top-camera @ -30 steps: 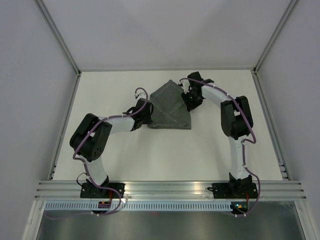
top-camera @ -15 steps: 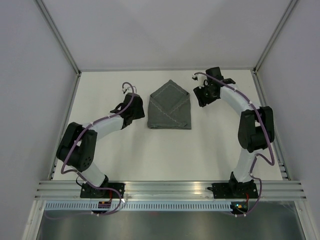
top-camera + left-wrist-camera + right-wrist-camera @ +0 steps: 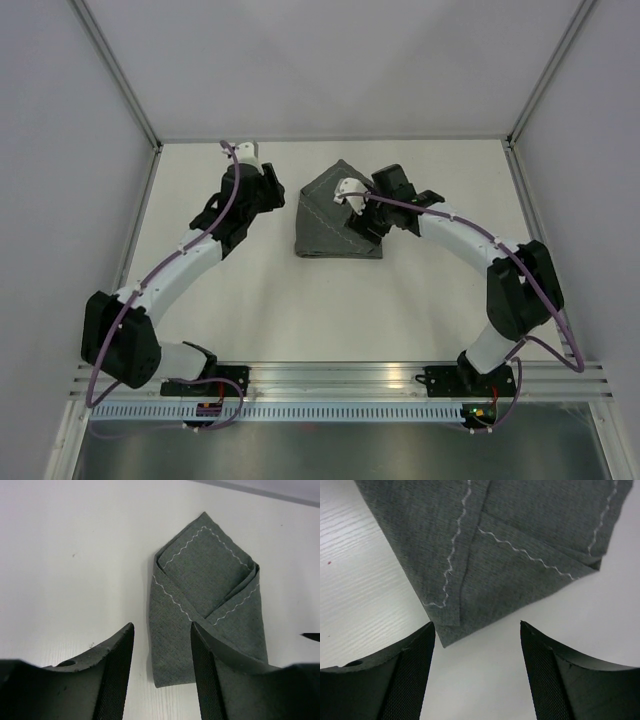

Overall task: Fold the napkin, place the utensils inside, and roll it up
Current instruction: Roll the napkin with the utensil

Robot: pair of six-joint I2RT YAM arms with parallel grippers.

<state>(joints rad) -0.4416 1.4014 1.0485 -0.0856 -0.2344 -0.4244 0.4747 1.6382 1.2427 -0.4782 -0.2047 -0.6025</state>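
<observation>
White table [image 3: 400, 310] fills the middle of the top view, boxed in by pale walls and a metal rail [image 3: 340, 380] along the bottom edge.

At the left, the left gripper [image 3: 161, 645] hangs high with its jaws apart and nothing between them, aimed at the left edge of the napkin [image 3: 335, 225]. The napkin lies flat just above the centre of the frame, folded into a pocket with its point toward the top and two stitched flaps crossing over its front. To its right, the right gripper [image 3: 476, 630] hovers over the cloth's upper right part, also spread wide and empty, with a folded corner showing between its fingers.

No fork shows in any view; whether it lies inside the fold cannot be told.

Rolling looks like the step in hand. It would go best with both grippers pinching one straight edge through all its layers and turning evenly, so the crossed flaps stay tucked. Nothing else on the table blocks the way; the loose flaps are the likely snag.
</observation>
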